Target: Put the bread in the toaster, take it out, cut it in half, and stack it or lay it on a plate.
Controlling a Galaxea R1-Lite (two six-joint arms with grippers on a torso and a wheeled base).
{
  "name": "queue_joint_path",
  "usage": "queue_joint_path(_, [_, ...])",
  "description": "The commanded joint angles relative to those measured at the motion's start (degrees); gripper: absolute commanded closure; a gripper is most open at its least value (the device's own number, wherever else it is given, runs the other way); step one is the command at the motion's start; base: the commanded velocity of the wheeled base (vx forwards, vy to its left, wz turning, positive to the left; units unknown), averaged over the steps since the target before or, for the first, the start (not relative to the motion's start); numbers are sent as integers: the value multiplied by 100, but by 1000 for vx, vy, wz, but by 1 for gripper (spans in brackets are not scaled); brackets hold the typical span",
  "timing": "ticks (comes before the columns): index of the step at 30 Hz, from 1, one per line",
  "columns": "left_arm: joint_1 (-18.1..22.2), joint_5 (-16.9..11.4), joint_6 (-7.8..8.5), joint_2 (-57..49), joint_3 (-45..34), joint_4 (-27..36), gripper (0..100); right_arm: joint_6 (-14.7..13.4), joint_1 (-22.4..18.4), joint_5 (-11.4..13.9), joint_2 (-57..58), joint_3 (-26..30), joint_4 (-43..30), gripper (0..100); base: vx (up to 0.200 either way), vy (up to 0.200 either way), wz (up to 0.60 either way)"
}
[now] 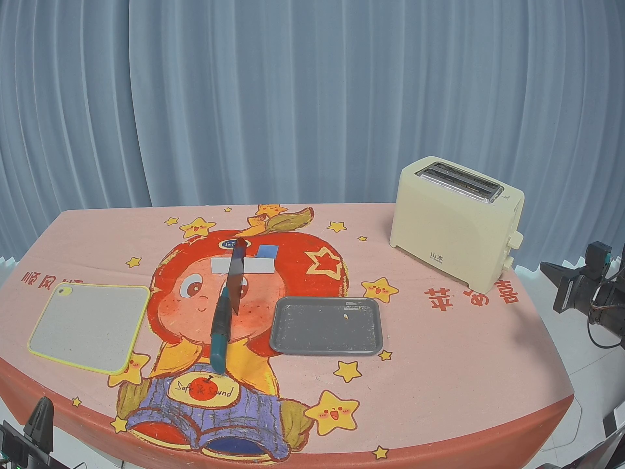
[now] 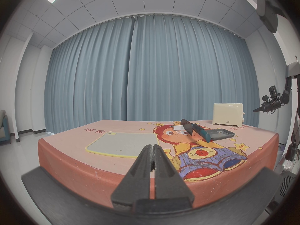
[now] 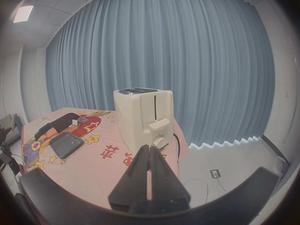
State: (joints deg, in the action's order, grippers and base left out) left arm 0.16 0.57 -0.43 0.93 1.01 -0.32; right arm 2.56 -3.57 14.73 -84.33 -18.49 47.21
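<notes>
1. Both of your pincers are closed on nothing. The left gripper hangs off the table's 7 o'clock edge. The right gripper hangs off its 3 o'clock edge, facing the toaster's lever.
2. The toaster stands at 2 o'clock. Its slots hide whether bread is inside, so judge that from above first.
3. Open the right fingers early and come straight down on the slots. The toaster looks light and may slide.
4. The knife lies at centre with its blade propped on a white block and its handle toward 6 o'clock. The tray is just beside it at 3 o'clock, and the board is well apart at 9 o'clock.
5. A cartoon cloth covers the table and could ruck under a dragged tool. A blue curtain closes the room behind.
</notes>
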Motion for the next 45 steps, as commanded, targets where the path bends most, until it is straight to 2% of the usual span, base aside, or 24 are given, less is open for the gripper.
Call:
queue_joint_path(1, [2, 4, -1, -93, -101, -3, 100, 8, -12, 4, -162, -5, 51, 100, 0, 0, 0])
queue_joint_path(11, [2, 4, -1, -93, -101, -3, 100, 201, -21, 4, -839, -234, 51, 100, 0, 0, 0])
queue_joint_path(45, [2, 4, 8, -93, -101, -3, 100, 201, -3, 4, -936, -471, 7, 100, 0, 0, 0])
